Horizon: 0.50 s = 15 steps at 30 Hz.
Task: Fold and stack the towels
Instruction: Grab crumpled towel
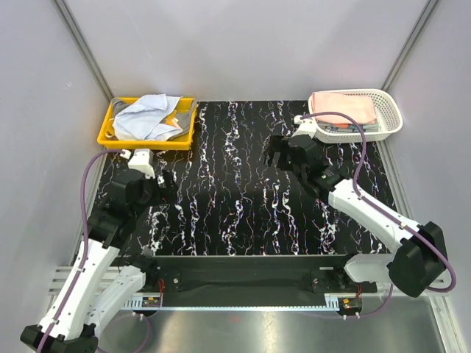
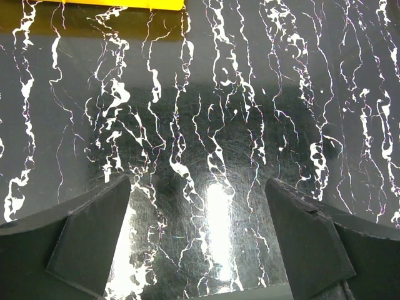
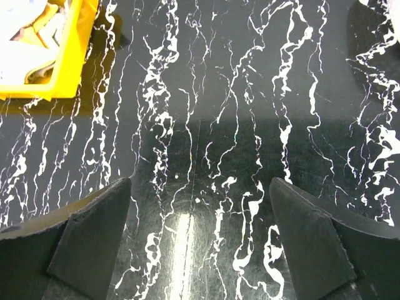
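You have a black, white-veined surface (image 1: 235,198) boxed in by grey walls (image 1: 44,88) on three sides. Your left arm (image 1: 96,250) reaches up the left side and your right arm (image 1: 368,209) angles in towards the middle. At the far right corner sits the white lattice basket (image 1: 391,118), holding a folded pink towel (image 1: 340,105) on top of darker cloth you can't make out. At the far left corner, the yellow tray (image 1: 105,137) holds a crumpled light blue towel (image 1: 147,118). The left fingers (image 2: 87,240) and the right fingers (image 3: 312,244) are both spread wide, holding nothing, above the surface.
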{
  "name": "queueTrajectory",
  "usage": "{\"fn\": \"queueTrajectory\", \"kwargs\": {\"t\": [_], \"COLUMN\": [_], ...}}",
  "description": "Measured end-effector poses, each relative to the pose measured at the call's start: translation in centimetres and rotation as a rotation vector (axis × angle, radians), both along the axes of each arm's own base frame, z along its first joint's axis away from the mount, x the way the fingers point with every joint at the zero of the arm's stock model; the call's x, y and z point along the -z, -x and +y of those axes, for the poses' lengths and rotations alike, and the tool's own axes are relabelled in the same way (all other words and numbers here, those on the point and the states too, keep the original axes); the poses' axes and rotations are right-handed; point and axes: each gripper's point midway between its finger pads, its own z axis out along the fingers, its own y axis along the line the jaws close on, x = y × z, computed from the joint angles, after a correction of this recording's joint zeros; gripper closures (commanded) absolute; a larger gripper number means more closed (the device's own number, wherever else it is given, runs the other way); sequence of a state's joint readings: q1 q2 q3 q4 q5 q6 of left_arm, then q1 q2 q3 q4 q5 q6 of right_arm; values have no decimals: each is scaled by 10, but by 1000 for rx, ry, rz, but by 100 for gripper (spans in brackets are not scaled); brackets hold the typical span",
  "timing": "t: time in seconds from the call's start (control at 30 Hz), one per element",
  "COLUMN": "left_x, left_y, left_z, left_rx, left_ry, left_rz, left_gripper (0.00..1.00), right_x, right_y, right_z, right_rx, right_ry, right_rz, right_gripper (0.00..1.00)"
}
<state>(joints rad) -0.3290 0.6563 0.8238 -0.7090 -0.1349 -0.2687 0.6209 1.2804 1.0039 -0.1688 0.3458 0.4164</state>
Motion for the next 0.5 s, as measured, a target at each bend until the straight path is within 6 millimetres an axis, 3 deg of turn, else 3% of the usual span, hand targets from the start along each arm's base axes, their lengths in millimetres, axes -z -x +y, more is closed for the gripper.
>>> {"fn": "queueTrajectory", "kwargs": {"t": [0.27,0.37,0.5], "left_x": [3,1,-4], "left_y": [-12,-34,-83], "left_z": [6,13,28], "left_rx": [-73,-161,-316], "left_ry": [-13,-44,-80], "left_rz": [44,69,95], "left_gripper": [1,1,1], "right_x": [2,-1,-1], "right_y": [6,8,11], "right_z": [3,4,7], "right_rx": [-34,-45,-67], "right_ry": [14,13,8], "right_rz": [32,41,56], "right_gripper": [0,0,0]}}
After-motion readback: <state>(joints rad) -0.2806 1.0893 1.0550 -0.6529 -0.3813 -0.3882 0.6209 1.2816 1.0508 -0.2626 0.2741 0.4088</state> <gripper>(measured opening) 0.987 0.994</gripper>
